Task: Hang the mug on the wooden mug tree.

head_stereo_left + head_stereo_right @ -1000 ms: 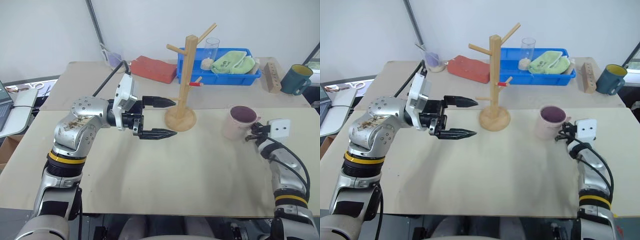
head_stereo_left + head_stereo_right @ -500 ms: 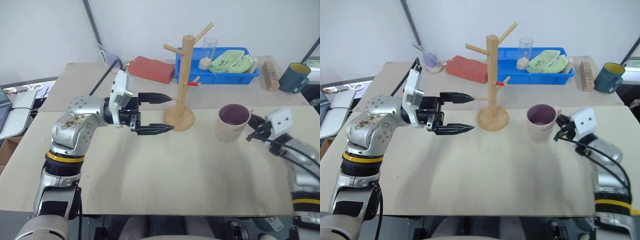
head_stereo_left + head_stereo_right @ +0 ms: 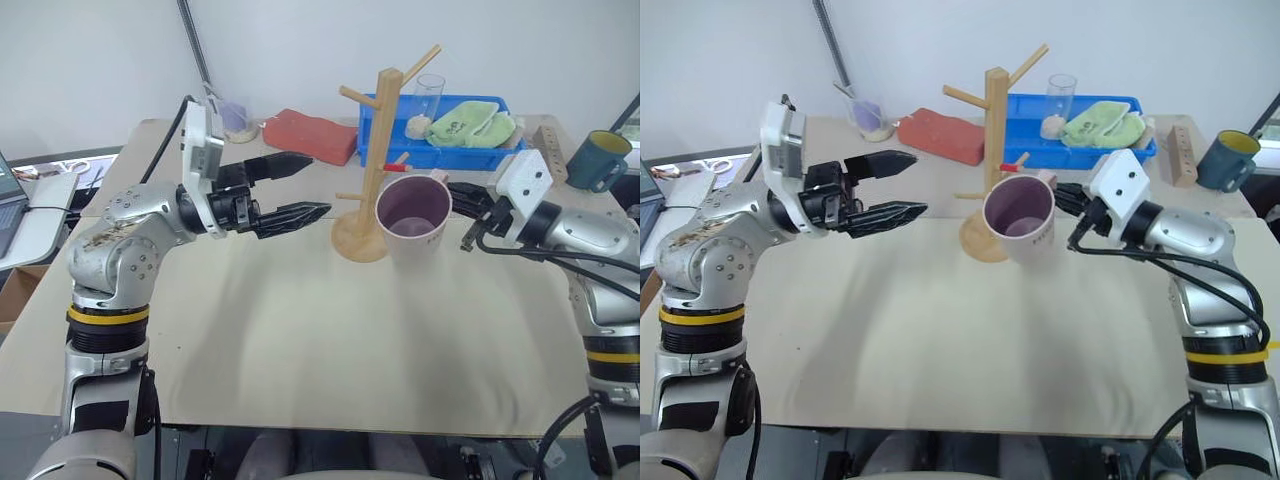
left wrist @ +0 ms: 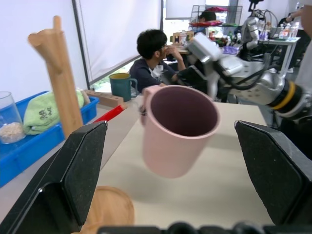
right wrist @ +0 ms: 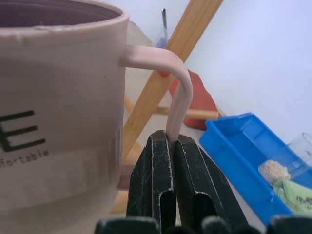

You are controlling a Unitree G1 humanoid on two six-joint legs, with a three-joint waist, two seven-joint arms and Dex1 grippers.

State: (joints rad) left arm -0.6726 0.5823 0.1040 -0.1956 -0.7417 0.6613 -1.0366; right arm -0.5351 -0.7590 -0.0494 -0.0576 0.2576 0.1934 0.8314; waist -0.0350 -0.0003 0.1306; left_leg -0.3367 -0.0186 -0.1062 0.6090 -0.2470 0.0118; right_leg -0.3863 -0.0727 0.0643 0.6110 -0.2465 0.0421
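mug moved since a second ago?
Yes. The mug, held by its handle in the right gripper, has been lifted off the table and carried toward the robot's left; it now hangs right beside the wooden mug tree.

Mug (image 3: 412, 215) — pale pink, dark purple inside, dark lettering on its side, one loop handle. Centre-right of the head view, lifted off the table, tilted with its mouth toward the camera, carried by the handle. It overlaps the lower right of the tree (image 3: 377, 160) — light wood post on a round disc base, upper centre, upright, angled pegs, one red-tipped just above the mug's rim.
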